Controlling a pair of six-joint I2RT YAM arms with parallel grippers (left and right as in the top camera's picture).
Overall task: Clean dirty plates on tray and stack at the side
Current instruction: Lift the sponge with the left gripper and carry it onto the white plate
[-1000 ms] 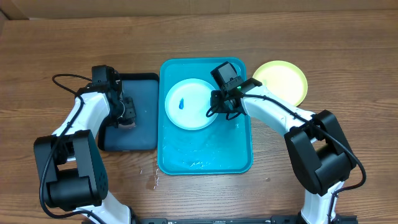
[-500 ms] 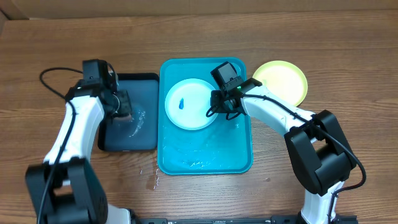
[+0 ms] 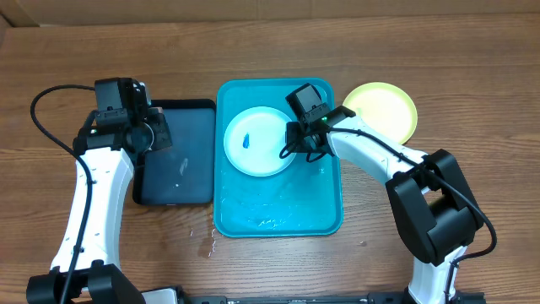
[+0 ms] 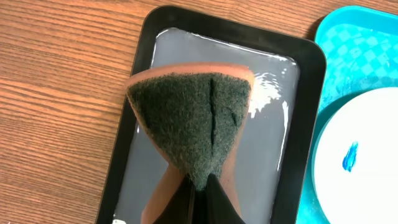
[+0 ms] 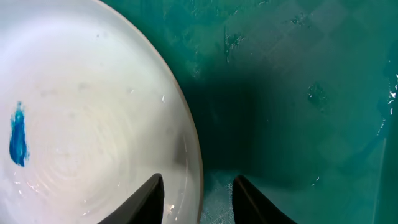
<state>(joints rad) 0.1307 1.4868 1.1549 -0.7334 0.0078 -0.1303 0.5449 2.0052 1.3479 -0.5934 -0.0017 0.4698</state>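
Left hand [image 4: 199, 194] clamped on orange foam sponge [image 4: 193, 118] with green scouring face, black rectangular plastic tray [image 4: 311, 81] below it. Right hand [image 5: 199, 199] part-open, fingers straddling rim of round white plastic plate [image 5: 81, 124], blue-smudged, lying in turquoise rectangular plastic tray [image 5: 298, 74] beneath.

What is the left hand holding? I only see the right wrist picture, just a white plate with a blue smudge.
Observer: The left hand pinches a sponge, rough green side toward its camera, above a wet black tray.
Operator: Are there more plates anywhere?
Observer: One yellow-green plate sits on the table, just right of the turquoise tray.
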